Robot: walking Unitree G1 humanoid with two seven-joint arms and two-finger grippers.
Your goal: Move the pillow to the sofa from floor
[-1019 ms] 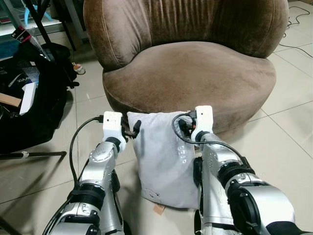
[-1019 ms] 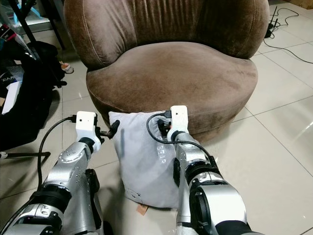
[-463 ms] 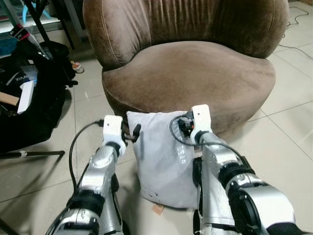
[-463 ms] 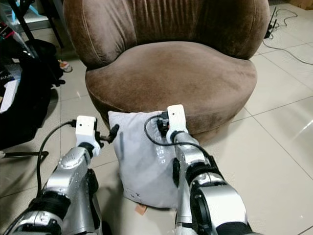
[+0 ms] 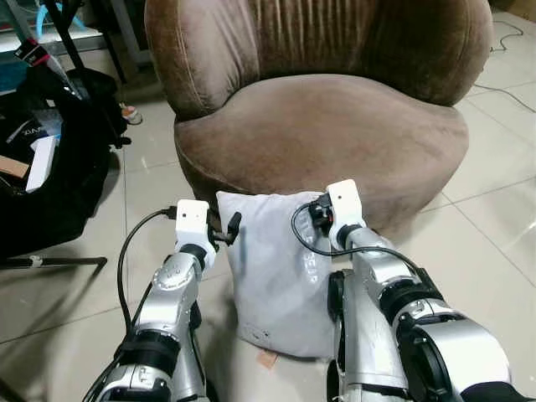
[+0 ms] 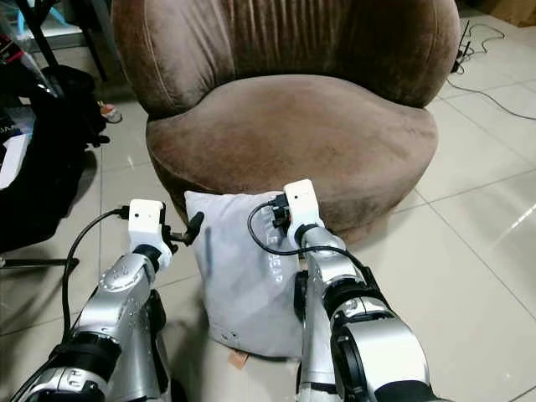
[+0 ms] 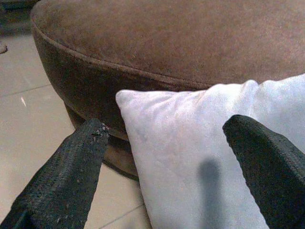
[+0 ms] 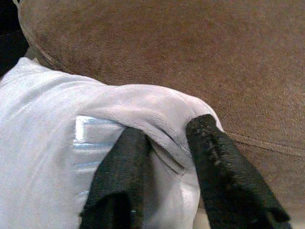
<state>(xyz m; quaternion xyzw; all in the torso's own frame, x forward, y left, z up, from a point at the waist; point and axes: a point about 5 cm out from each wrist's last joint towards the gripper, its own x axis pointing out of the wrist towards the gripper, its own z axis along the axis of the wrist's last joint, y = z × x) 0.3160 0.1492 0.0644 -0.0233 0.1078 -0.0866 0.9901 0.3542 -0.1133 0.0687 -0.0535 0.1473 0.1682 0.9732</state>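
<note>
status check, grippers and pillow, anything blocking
Right gripper shut on pillow top corner. Left gripper open, straddling the other top corner. Pillow upright on floor against brown sofa. Nothing blocking the seat.

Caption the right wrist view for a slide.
Right gripper pinching the grey pillow's top corner against the brown sofa.

Before me the tiled floor (image 5: 494,201) carries the brown sofa (image 5: 327,117), the grey pillow (image 5: 276,276) propped against its base, and a black bag (image 5: 59,176) at my left.
</note>
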